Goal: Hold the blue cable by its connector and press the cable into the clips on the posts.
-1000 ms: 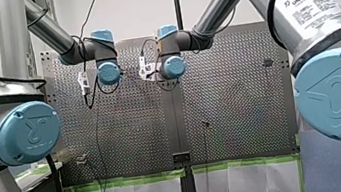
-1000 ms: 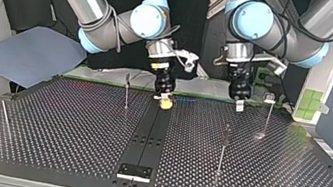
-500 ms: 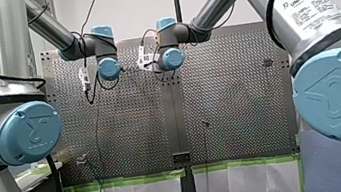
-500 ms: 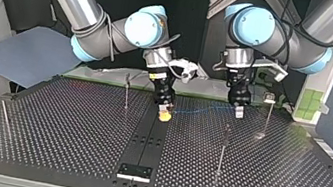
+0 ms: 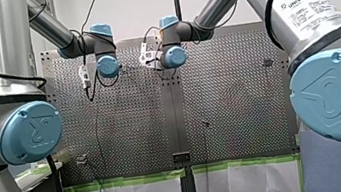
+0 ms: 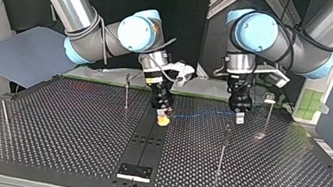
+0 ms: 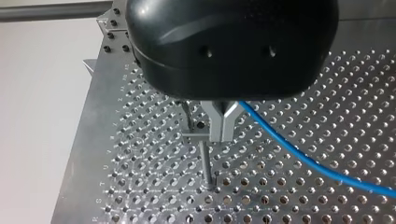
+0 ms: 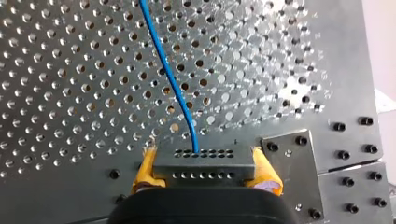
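Observation:
The thin blue cable (image 6: 202, 113) hangs stretched between my two grippers above the perforated table (image 6: 72, 129). My right gripper (image 8: 205, 175) is shut with its yellow pads (image 8: 145, 170) on the grey connector block (image 8: 203, 169); the cable (image 8: 170, 79) runs out ahead of it. In the top view that gripper (image 6: 163, 120) is near the middle. My left gripper (image 7: 219, 128), black with metal fingers, is shut on the cable (image 7: 303, 156), which trails off beside it. A thin post with a clip (image 7: 204, 161) stands just under those fingers. In the top view my left gripper (image 6: 240, 118) hovers behind the post (image 6: 223, 148).
More thin posts stand on the table: one (image 6: 127, 91) beside my right gripper, one (image 6: 268, 109) at the top view's far right, one (image 6: 4, 116) at its left edge. A black plate (image 6: 134, 170) sits at the near middle edge. A blue-grey sheet (image 6: 29, 54) lies beyond the table.
Both grippers have come out from the table's far edge toward the top view's camera. The blue cable now shows stretched between them.

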Controlling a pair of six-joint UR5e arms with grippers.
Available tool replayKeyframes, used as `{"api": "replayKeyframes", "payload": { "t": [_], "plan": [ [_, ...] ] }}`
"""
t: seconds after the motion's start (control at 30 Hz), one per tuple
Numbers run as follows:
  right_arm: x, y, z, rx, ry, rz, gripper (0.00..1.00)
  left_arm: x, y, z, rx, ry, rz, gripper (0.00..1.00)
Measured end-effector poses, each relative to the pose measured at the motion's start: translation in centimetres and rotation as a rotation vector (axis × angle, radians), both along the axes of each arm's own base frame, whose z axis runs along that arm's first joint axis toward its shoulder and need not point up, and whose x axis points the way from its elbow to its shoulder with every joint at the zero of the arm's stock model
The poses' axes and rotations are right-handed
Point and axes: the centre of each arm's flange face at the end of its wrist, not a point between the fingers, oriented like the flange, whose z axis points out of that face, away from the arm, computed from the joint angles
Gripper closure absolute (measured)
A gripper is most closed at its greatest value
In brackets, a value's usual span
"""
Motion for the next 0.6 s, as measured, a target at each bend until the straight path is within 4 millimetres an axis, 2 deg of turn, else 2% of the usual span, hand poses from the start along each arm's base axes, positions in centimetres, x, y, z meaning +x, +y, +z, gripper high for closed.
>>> {"api": "replayKeyframes", "payload": {
  "t": [0.6],
  "plan": [
    [0.8, 0.0, 1.6, -0.021, -0.007, 0.024, 1.00, 2.8, 1.5, 0.3, -0.014, 0.004, 0.019, 1.00]
  ]
}}
